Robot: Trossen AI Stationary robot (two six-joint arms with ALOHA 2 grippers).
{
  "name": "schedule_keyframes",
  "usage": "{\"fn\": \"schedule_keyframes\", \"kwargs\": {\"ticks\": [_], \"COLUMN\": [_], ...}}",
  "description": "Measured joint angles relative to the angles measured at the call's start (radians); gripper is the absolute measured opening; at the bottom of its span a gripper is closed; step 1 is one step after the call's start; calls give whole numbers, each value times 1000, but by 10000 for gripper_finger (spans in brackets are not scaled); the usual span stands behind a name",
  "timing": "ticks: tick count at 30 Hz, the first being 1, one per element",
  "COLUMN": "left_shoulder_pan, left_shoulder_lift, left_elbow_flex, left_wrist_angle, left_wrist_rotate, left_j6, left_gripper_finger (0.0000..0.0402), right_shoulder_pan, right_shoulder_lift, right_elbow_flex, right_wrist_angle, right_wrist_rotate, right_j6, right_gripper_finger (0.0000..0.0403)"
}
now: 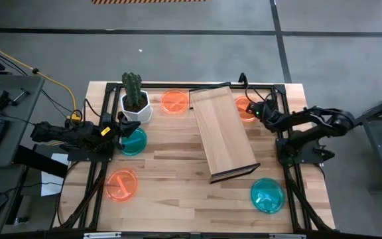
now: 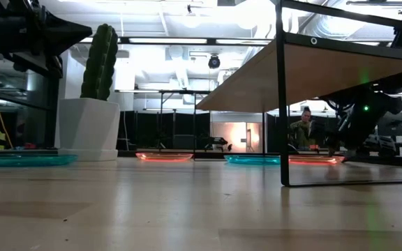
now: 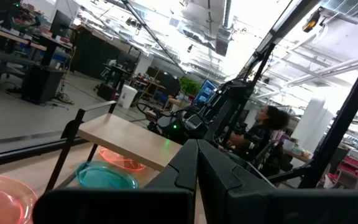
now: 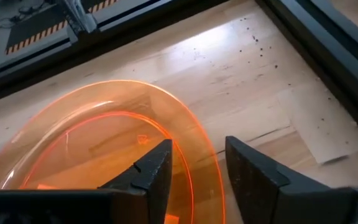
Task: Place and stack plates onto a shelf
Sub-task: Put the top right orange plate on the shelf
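Right wrist view puts you right on the job: your right gripper [image 4: 194, 168] is spread open, one finger inside and one outside the raised rim of an orange plate [image 4: 98, 149] lying flat on the bench [image 4: 253, 81]. From above, that plate [image 1: 245, 108] lies at the far right of the bench, just beside the shelf [image 1: 221, 129], whose plank top carries no plates yet.

Judge these plates as thin, light, translucent plastic: stiff enough to lift by the edge, but slick and likely to flex or pivot if you pinch too little. Take the rim where the fingers already straddle it, close firmly, and expect the plate to droop from the hold.

Your left gripper [image 3: 196, 180] is closed and empty, waiting at the left side over a teal plate [image 1: 132, 142]. Another orange plate [image 1: 121, 185] lies near the front left.
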Motion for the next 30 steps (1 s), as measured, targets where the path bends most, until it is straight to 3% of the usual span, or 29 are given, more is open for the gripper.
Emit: {"fn": "schedule_keyframes", "kwargs": {"ticks": [8, 17, 23, 30], "left_shoulder_pan": [0, 0, 0, 0], "left_shoulder_lift": [0, 0, 0, 0], "left_elbow_flex": [0, 0, 0, 0], "left_wrist_angle": [0, 0, 0, -10], "left_wrist_rotate": [0, 3, 6, 8], "left_j6": [0, 0, -2, -38], "left_gripper_finger": [0, 0, 0, 0], "right_shoulder_pan": [39, 39, 35, 34], "right_shoulder_lift": [50, 49, 50, 50], "right_elbow_flex": [0, -2, -3, -3], "right_wrist_angle": [38, 55, 152, 240], "right_wrist_rotate": [51, 52, -4, 13], "right_j6": [49, 75, 71, 72], "right_gripper_finger": [9, 2, 0, 0]}}
